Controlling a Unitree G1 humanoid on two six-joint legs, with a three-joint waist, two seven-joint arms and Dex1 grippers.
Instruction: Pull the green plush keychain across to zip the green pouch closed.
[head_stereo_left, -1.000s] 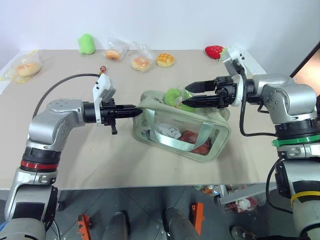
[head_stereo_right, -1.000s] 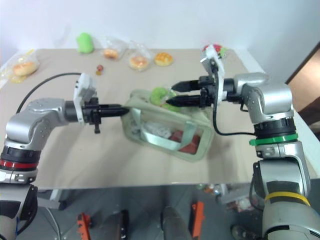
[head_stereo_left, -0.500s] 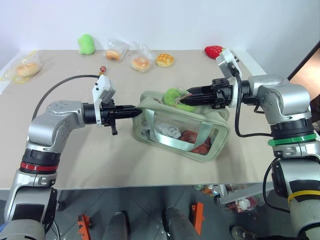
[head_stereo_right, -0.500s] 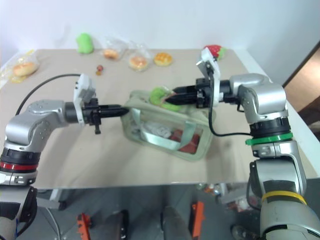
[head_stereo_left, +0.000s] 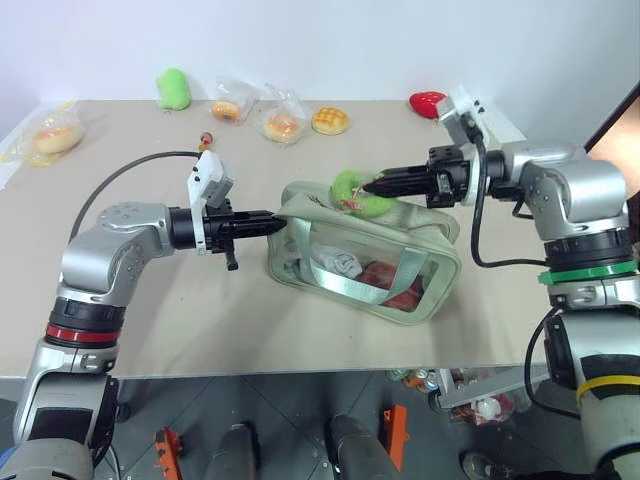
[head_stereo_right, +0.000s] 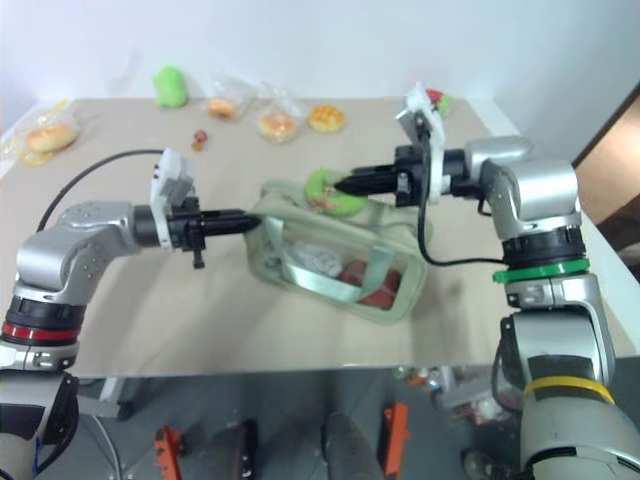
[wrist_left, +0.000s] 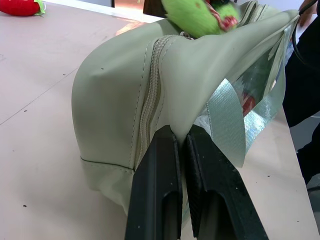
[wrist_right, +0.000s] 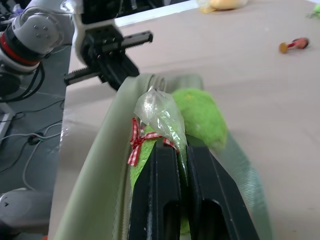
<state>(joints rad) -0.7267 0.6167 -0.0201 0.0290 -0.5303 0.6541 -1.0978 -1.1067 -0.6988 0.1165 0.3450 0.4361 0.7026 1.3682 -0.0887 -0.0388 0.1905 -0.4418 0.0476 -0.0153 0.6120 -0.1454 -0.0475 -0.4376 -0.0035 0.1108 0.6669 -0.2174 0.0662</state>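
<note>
Lime-green fuzzy plush keychain (wrist_right: 200, 117) (red-white bow) sits pinched in the right gripper (wrist_right: 181, 150); left gripper (wrist_left: 181, 137) clamps the sage-green fabric pouch (wrist_left: 120, 100) end.

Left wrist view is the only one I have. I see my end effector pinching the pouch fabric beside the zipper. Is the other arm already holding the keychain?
Observer: Yes. The right end effector is shut on the green plush keychain, at its ribbon bow and clear wrapper.
Operator: Where is the keychain along the green pouch?
Observer: On top of the green pouch, roughly mid-length, away from the end that your left end effector holds.
Operator: Anything else on the table?
Observer: Wrapped buns and a green plush toy lie along the far edge, apart from the pouch.
</note>
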